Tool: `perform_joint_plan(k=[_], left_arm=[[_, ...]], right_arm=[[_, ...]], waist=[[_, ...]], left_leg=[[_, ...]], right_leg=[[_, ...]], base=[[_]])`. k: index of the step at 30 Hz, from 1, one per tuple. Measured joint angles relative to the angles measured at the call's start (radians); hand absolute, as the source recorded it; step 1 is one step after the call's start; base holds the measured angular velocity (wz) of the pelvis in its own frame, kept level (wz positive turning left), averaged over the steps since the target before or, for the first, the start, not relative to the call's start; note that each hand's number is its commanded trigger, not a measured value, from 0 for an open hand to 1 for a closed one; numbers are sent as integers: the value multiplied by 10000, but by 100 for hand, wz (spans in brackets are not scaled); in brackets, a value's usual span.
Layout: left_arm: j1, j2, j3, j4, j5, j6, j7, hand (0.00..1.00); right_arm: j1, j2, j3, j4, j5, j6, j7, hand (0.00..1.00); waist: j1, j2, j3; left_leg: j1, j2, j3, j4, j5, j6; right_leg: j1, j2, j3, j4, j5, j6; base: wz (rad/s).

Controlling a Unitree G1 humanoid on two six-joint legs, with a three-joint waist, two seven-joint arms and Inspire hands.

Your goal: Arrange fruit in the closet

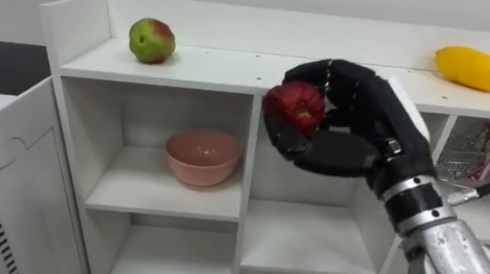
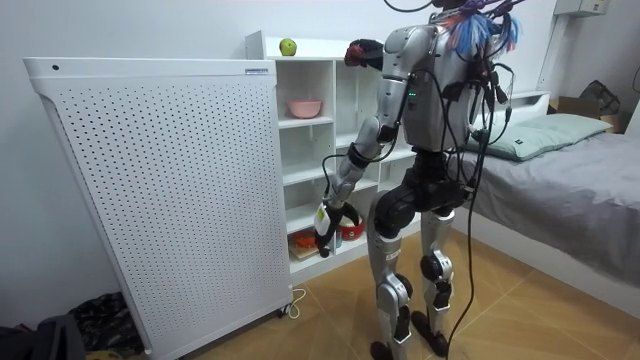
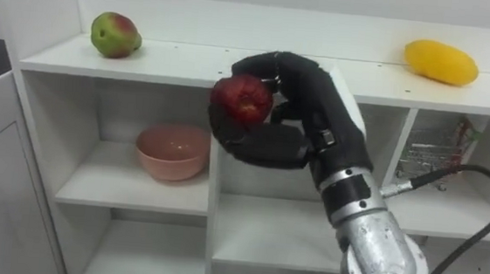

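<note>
My right hand (image 1: 351, 119) is raised in front of the white closet's top shelf (image 1: 233, 70), shut on a red apple (image 1: 296, 104) held just below the shelf's front edge, near the middle. A green-red apple (image 1: 152, 40) rests at the left end of the top shelf and a yellow mango (image 1: 473, 68) at the right end. In the room view I stand facing the closet (image 2: 320, 150), and my left hand (image 2: 326, 225) hangs low at my side beside the lower shelves.
A pink bowl (image 1: 202, 155) sits in the upper left compartment. A wire basket (image 1: 472, 150) with packets stands in the right compartment. A tall white perforated panel (image 2: 160, 200) flanks the closet's left side. A bed (image 2: 560, 190) lies to my right.
</note>
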Motion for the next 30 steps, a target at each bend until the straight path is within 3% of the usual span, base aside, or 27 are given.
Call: perform_joint_plan(k=[6,9,14,16,17,19,26,30], left_arm=[[28,-57,-722,191,-135,-153,38,0],[11,-107,-857,226,-444,-219,241,0],[-346,-312,-1315,846,-500,-446,726,0],[-469,-405,-1409,1118,-427,-508,1078,0],[-519,-422,-1446,1178,-417,-548,1172,0],[-844,-550,-1468,1513,-413,-816,1598,0],[-895,-603,-1415,1465,-438,-1415,2585,0],[-666,-490,-1487,983,-1051,-1784,3072,0]], right_arm=[[657,363,329,793,151,-65,-5,100],[873,370,439,2450,493,-334,-131,100],[871,560,381,5012,1115,-307,-685,100],[775,722,346,6314,2008,-516,-833,100],[740,763,337,6677,2365,-575,-884,100],[714,838,319,7897,3552,-751,-1087,100],[709,975,-52,9479,6631,-813,-1269,100],[278,830,-369,9958,9802,-1076,-1614,100]], waist=[[-28,108,-24],[-44,113,-46],[-102,110,-11],[-244,54,137],[-264,27,164],[-219,-128,304],[-172,-352,467],[254,-415,492]], left_leg=[[-199,-11,-13,15,32,21],[-368,-19,-36,70,39,32],[-1190,-38,-33,360,135,131],[-1540,-105,-94,473,212,178],[-1669,-115,-108,551,216,185],[-2261,-196,-155,851,276,228],[-4172,-376,-256,1734,334,307],[-5255,-437,-227,2392,336,300]], right_leg=[[-212,-42,-74,22,13,-10],[-351,-77,-109,69,13,-10],[-1305,-302,-91,620,6,-2],[-1609,-355,-192,769,4,0],[-1766,-391,-199,878,-1,3],[-2472,-526,-164,1404,-53,-7],[-4400,-844,-192,2587,-181,-98],[-5455,-963,-197,3236,-308,-193]], base=[[0],[4],[1],[8],[10],[7],[10],[8]])
